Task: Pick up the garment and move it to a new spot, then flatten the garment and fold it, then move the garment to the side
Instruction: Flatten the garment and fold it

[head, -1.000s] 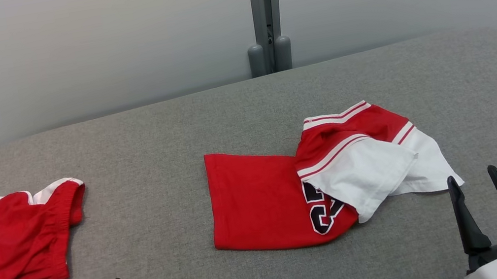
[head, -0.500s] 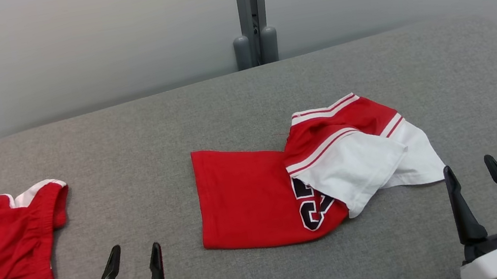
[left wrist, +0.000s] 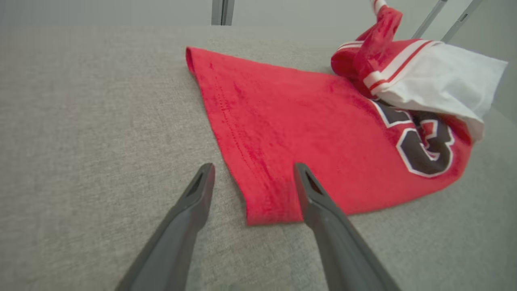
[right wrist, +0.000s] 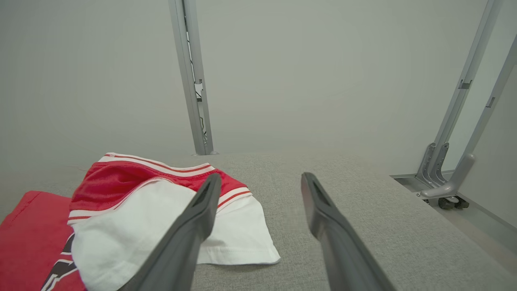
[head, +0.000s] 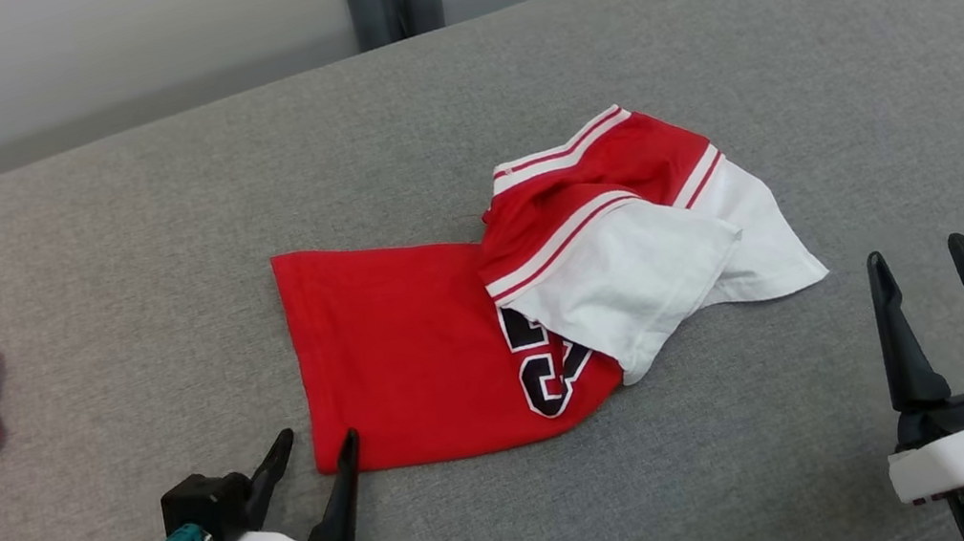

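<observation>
Claws wide, nothing held.
Left gripper [head: 317, 437] at seven o'clock of garment [head: 398, 351] may snag one layer only; right gripper [head: 916, 250] well apart.

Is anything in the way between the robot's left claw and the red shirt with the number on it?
No, nothing I can see is in the way. The left gripper is open, and the near corner of the red shirt lies right between its jaws on the grey table.
</observation>
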Robot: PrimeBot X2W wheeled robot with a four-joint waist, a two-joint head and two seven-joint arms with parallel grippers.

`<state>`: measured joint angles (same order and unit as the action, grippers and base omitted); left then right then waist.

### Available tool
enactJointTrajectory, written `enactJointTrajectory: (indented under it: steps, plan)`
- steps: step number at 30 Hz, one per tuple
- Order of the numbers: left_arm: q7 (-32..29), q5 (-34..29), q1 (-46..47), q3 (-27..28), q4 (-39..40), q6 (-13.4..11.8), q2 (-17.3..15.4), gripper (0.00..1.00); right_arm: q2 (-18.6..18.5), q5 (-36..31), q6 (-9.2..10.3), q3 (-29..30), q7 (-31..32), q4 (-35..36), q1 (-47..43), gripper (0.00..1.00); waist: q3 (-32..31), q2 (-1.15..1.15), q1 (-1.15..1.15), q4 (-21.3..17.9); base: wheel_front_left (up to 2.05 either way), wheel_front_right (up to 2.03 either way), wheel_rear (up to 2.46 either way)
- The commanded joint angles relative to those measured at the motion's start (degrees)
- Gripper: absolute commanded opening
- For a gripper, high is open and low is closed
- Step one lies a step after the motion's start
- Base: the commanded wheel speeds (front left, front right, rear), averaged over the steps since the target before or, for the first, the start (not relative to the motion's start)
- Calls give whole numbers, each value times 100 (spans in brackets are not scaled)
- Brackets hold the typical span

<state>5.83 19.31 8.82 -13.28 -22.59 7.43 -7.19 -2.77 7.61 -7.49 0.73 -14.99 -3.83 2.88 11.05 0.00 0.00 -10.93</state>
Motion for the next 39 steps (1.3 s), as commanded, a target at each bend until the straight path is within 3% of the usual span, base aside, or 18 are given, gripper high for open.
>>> enactJointTrajectory:
  steps: [1,4,5,8,16,20,26,33,39]
  plan:
    - [-82,182,178,-6,-222,5,-67,100,-25,59,-1,4,-29,37,74,100,186,0,0,-193,0,0,0]
    - [-314,594,271,-185,-510,7,-75,100,-26,91,-1,39,-30,46,108,100,240,0,0,-250,0,0,0]
    - [-382,697,285,-265,-590,7,-131,93,-25,91,-1,45,-29,45,111,100,252,0,0,-257,0,0,0]
    - [-414,993,325,-532,-722,6,-230,0,-25,92,-1,76,-30,54,129,100,282,0,0,-254,0,0,0]
    - [-359,2158,415,-1528,11,14,-471,0,-27,141,-1,95,-30,-4,120,100,174,0,0,-79,0,0,0]
    - [-290,2481,335,-1676,565,5,-731,0,-24,145,-1,80,-29,-30,74,100,106,0,0,10,0,0,0]
    - [-351,2904,-90,-1637,1870,-20,-1047,0,-26,194,-1,-24,-30,-107,-55,100,-83,0,0,210,0,0,0]
    - [-871,3442,-672,-1704,3559,-89,-1303,0,-24,161,-1,-167,-30,-193,-124,100,-239,0,0,479,0,0,0]
    - [-1142,4017,-856,-1656,4676,-327,-1200,0,-28,184,-1,-351,-30,-257,-117,100,-284,0,0,559,0,0,0]
